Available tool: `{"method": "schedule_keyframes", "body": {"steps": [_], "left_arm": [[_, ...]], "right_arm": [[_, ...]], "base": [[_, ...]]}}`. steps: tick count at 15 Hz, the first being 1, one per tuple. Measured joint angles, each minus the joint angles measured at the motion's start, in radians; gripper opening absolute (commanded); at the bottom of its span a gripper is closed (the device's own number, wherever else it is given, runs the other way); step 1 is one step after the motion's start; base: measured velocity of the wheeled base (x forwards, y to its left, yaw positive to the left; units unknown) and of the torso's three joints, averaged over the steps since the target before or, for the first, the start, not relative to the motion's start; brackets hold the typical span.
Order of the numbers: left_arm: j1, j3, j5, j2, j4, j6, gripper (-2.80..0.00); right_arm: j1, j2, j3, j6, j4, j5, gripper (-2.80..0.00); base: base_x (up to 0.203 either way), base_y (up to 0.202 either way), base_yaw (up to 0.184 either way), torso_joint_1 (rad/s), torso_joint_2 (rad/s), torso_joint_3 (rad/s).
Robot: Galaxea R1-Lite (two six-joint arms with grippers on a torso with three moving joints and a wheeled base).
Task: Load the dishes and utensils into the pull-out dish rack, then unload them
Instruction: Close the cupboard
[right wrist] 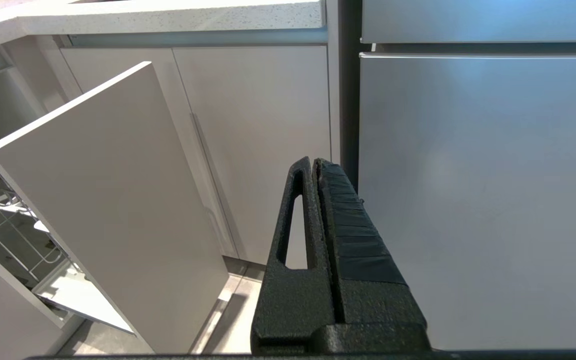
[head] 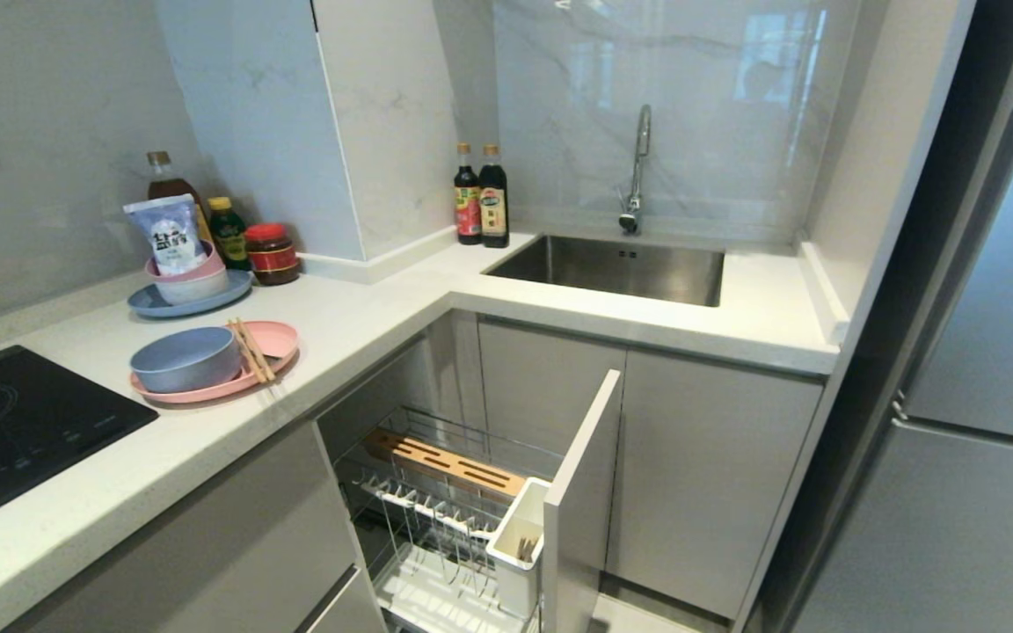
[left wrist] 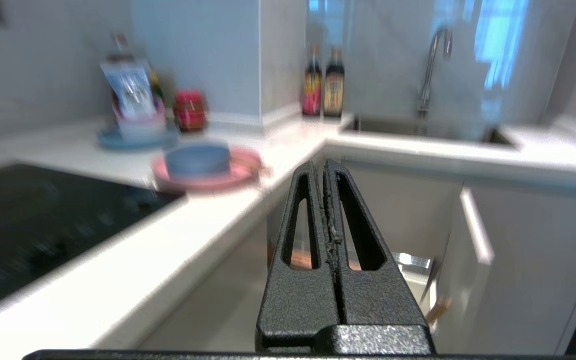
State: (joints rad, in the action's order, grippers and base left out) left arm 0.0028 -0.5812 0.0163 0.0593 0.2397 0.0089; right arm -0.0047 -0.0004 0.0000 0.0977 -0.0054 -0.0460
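Note:
The pink plate point(head: 282, 338) lies on the white counter and carries the light-blue bowl point(head: 185, 357) and the wooden chopsticks point(head: 251, 350). Below it the pull-out dish rack point(head: 436, 519) stands drawn out, with its white cutlery box point(head: 515, 545) against the pale front panel point(head: 581, 492). Neither arm shows in the head view. In the left wrist view my left gripper point(left wrist: 324, 165) is shut and empty in the air before the counter's edge, and the plate point(left wrist: 245, 167) and bowl point(left wrist: 198, 159) lie beyond it. My right gripper point(right wrist: 314, 162) is shut and empty, low, between the rack's panel point(right wrist: 108, 200) and the fridge.
A blue-grey plate point(head: 148, 303) with stacked bowls and a salt packet stands behind, beside bottles and a red-lidded jar point(head: 272, 253). A black hob point(head: 14, 422) lies to the left and a sink point(head: 612, 268) with a tap at the back. A wooden knife block point(head: 445, 466) sits in the rack. A grey fridge point(head: 981, 352) fills the right side.

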Motion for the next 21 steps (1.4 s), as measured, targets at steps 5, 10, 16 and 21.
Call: {"method": "schedule_keyframes", "body": {"steps": [5, 10, 16, 21], "left_arm": [[-0.025, -0.583, -0.012, 0.373, 0.283, -0.015, -2.80], [-0.175, -0.936, 0.021, 0.817, 0.323, -0.205, -2.80], [-0.460, -1.028, 0.074, 1.260, 0.319, -0.341, -2.80], [-0.624, -1.033, 0.078, 1.569, 0.318, -0.430, -2.80]], "right_arm": [[0.000, 0.000, 0.000, 0.000, 0.000, 0.000, -2.80], [0.000, 0.000, 0.000, 0.000, 0.000, 0.000, -2.80], [0.000, 0.000, 0.000, 0.000, 0.000, 0.000, -2.80], [0.000, 0.000, 0.000, 0.000, 0.000, 0.000, -2.80]], "base": [[0.000, 0.000, 0.000, 0.000, 0.00, 0.000], [0.000, 0.000, 0.000, 0.000, 0.00, 0.000], [0.000, 0.000, 0.000, 0.000, 0.00, 0.000], [0.000, 0.000, 0.000, 0.000, 0.00, 0.000]]}}
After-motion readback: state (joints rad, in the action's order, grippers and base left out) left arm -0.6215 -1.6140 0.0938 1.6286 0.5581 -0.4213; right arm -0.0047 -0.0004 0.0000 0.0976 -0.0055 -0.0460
